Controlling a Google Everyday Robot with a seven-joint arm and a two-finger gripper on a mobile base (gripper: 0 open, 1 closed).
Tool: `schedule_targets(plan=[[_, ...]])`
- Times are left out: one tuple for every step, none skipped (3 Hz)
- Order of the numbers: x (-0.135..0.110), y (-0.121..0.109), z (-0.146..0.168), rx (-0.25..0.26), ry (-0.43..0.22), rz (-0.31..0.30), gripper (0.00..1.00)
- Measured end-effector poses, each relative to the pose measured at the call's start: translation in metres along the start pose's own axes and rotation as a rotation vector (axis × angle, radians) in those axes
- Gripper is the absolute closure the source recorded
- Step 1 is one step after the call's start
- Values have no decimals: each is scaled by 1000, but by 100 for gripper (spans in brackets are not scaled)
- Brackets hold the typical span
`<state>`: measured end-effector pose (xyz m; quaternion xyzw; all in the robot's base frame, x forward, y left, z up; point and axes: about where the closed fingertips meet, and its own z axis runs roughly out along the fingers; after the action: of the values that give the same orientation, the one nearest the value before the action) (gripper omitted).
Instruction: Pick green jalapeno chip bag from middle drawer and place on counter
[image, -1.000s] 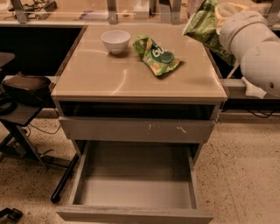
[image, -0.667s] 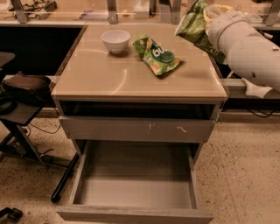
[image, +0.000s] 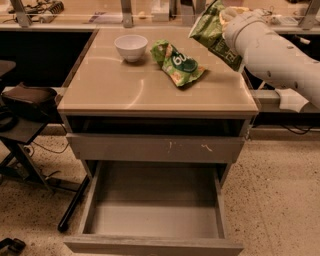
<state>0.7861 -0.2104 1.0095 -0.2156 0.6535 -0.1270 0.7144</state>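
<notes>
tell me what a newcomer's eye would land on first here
The big white arm at upper right, with its gripper holding the green jalapeno chip bag in the air above the far right corner of the counter. Next comes the middle drawer, pulled wide open. Then a brighter green bag and a white bowl on the counter towards its back.

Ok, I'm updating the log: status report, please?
Hand at back right corner of glossy beige counter, shut on crinkled olive-green chip bag, held aloft. Brighter green bag, white bowl sit on counter, not beneath.
</notes>
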Motion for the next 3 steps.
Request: schedule_targets(plan=[[3, 5, -1, -7, 16, -6, 100], [29, 33, -7, -71, 111, 7, 100], [78, 60, -15, -131, 250, 64, 100]])
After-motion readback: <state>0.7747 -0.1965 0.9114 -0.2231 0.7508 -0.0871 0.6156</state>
